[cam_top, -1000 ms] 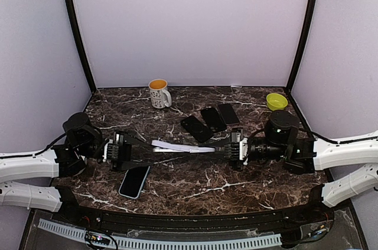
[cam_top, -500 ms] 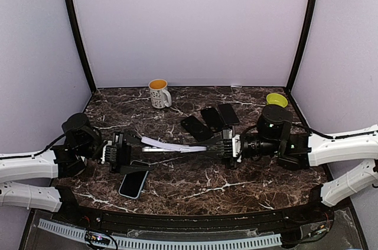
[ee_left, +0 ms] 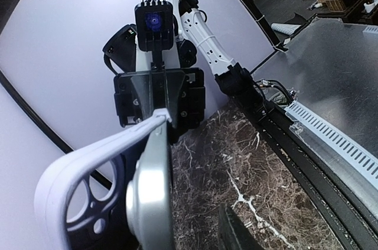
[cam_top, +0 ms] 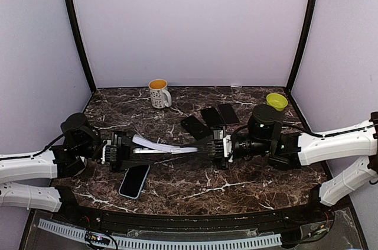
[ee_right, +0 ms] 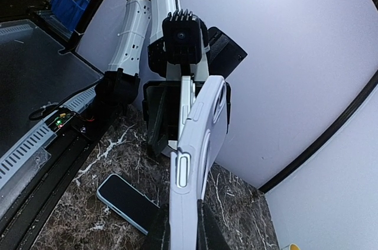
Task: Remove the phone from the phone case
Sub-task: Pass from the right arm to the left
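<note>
I have both arms stretched low and nearly level over the marble table (cam_top: 236,188), reaching in from opposite sides so their wrists face each other. The left arm (cam_top: 35,167) comes in from the left edge with its elbow folded back near the wall. The right arm (cam_top: 331,146) reaches further across, past the table's middle.

The phone case (cam_top: 160,144) hangs in the air between them, clear of the tabletop, pale lavender-white and bowed upward along its length. The right gripper (cam_top: 207,146) is pressed together on the case's right end. From its wrist camera I see the case rising edge-on from between the two dark fingers.

The left gripper (cam_top: 134,148) is at the other end. There the case has peeled up and away from the phone (ee_left: 152,197), whose silver edge shows beside the case's camera cutout. The phone runs toward this gripper, but I cannot tell whether the jaws are pinching it or standing a little apart.

A light-blue phone (cam_top: 134,181) lies flat on the table just in front of the left gripper. Behind the case lie three dark phones (cam_top: 212,118), with a mug (cam_top: 158,93) and a yellow-green bowl (cam_top: 276,101) near the back wall.
</note>
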{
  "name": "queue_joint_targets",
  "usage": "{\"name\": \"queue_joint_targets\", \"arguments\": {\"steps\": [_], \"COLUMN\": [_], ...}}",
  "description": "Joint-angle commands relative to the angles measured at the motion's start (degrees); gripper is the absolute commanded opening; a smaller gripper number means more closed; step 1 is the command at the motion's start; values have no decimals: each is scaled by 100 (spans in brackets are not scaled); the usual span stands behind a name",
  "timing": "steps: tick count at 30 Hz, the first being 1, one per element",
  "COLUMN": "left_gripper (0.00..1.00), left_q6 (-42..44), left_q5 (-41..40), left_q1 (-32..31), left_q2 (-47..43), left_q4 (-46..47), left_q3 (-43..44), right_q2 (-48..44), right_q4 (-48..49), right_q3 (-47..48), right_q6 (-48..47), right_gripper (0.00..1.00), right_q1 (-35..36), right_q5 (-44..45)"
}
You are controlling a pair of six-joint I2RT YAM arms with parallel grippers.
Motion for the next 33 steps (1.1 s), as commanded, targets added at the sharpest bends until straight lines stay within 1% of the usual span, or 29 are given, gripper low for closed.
{"name": "queue_joint_targets", "arguments": {"steps": [1, 2, 3, 5, 7, 9, 10, 12, 15, 16, 17, 18, 20, 23, 24, 26, 33], "left_gripper": [41, 44, 51, 58, 63, 63, 61, 51, 41, 36, 33, 27, 20, 14, 10, 6, 5], "left_q6": [30, 29, 28, 35, 57, 75, 86, 83, 123, 133, 147, 153, 174, 178, 173, 173, 182], "left_q5": [-154, -124, -109, -85, -91, -112, -129, -162, -209, -231, -246, -273, -293, -290, -284, -277, -224], "left_q1": [-72, -73, -78, -82, -86, -91, -87, -97, -100, -100, -100, -96, -99, -104, -108, -109, -129], "left_q2": [-41, -40, -39, -38, -43, -54, -58, -71, -105, -130, -142, -157, -169, -171, -171, -171, -145], "left_q4": [-3, -16, -26, -24, -24, -24, -12, 3, 6, 6, 11, 25, 39, 41, 44, 50, 67], "left_q3": [-15, -13, -14, -21, -33, -40, -36, -37, -36, -34, -33, -33, -35, -24, -24, -16, -17], "right_q2": [125, 153, 169, 218, 253, 251, 229, 149, -107, -203, -303, -395, -545, -715, -766, -823, -719], "right_q4": [776, 829, 885, 937, 1001, 1044, 1047, 1021, 872, 828, 780, 712, 576, 468, 443, 405, 508], "right_q3": [315, 323, 333, 366, 378, 355, 329, 241, 11, -85, -171, -236, -331, -476, -509, -550, -511], "right_q6": [124, 146, 168, 172, 172, 157, 129, 32, -169, -205, -228, -238, -256, -265, -267, -261, -137], "right_gripper": [0, 0, 0, 0, 0, 0, 0, 0, 0, 0, 0, 0, 0, 0, 0, 0, 0], "right_q1": [239, 246, 259, 291, 318, 319, 323, 323, 318, 323, 318, 317, 315, 315, 315, 315, 323], "right_q5": [-519, -520, -522, -515, -486, -425, -364, -132, 358, 500, 607, 692, 786, 933, 970, 1010, 824]}}
